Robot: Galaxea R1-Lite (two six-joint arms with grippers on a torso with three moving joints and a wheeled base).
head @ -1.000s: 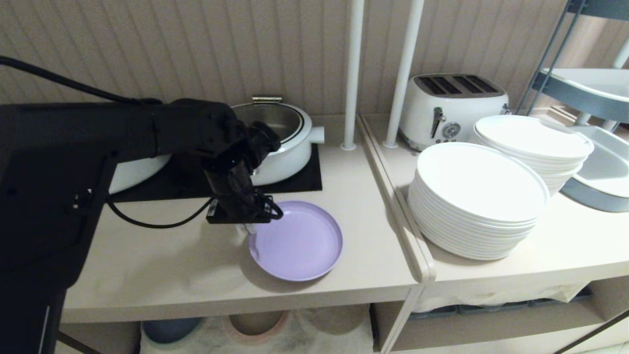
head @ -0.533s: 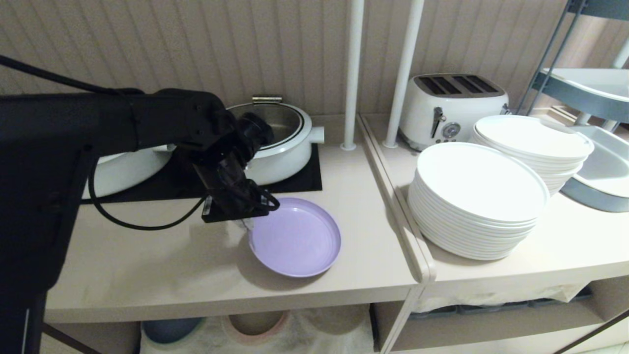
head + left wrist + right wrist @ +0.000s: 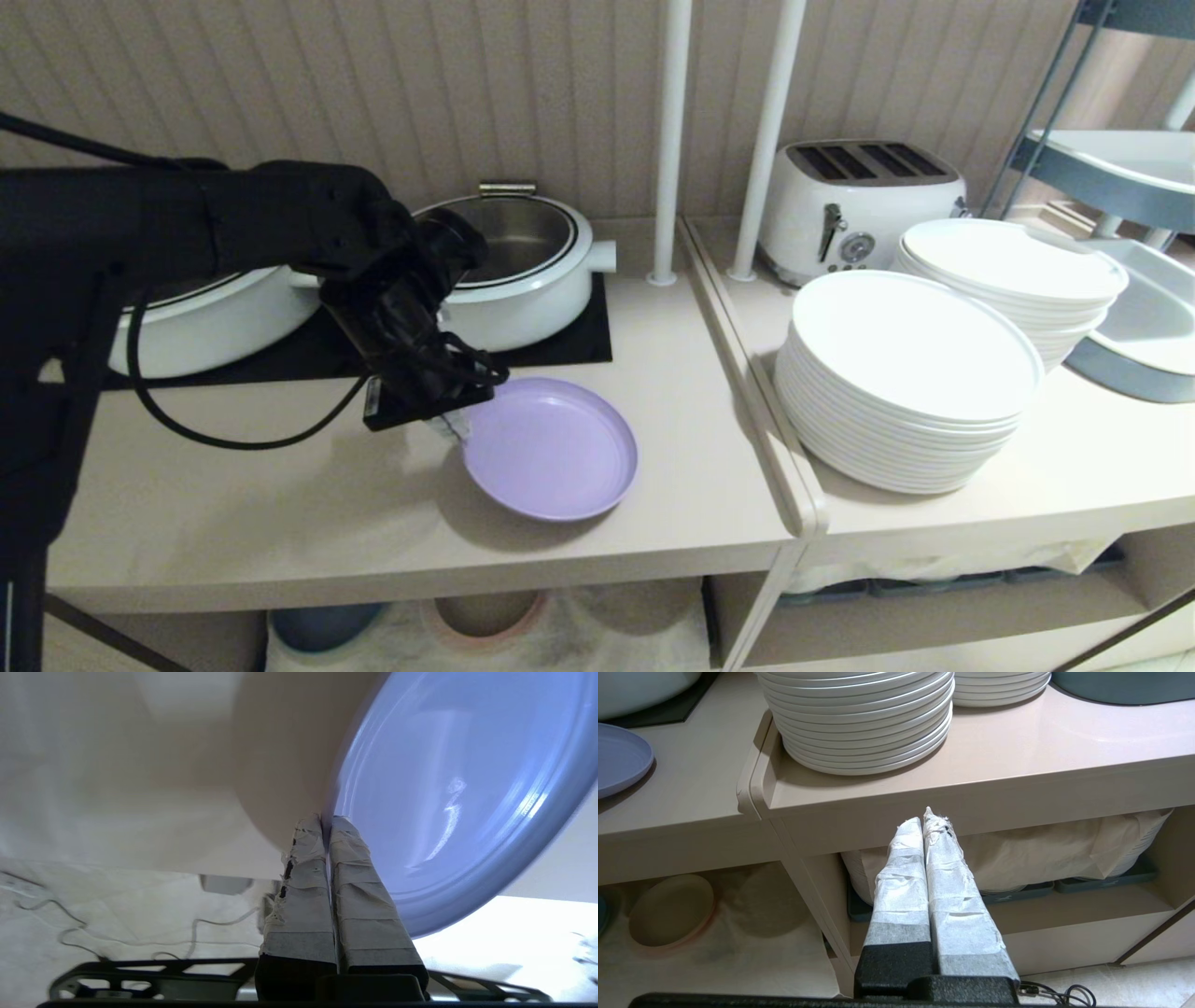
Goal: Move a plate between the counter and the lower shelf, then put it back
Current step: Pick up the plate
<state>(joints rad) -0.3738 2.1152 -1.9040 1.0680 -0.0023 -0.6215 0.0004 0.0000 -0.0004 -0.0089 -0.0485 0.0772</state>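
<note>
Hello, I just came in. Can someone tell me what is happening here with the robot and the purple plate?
The robot's left gripper is shut on the rim of the plate, pinching its left edge. The plate is tilted and seems partly lifted off the counter, in front of the hob with the white pots. The right gripper is shut and empty, parked low by the counter's front edge. The lower shelf holds other plates on white cloth.

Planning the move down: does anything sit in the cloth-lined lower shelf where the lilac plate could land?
Yes. The left gripper holds the round lilac plate; below, a blue plate and a pink-rimmed beige plate already lie on the white cloth.
</note>
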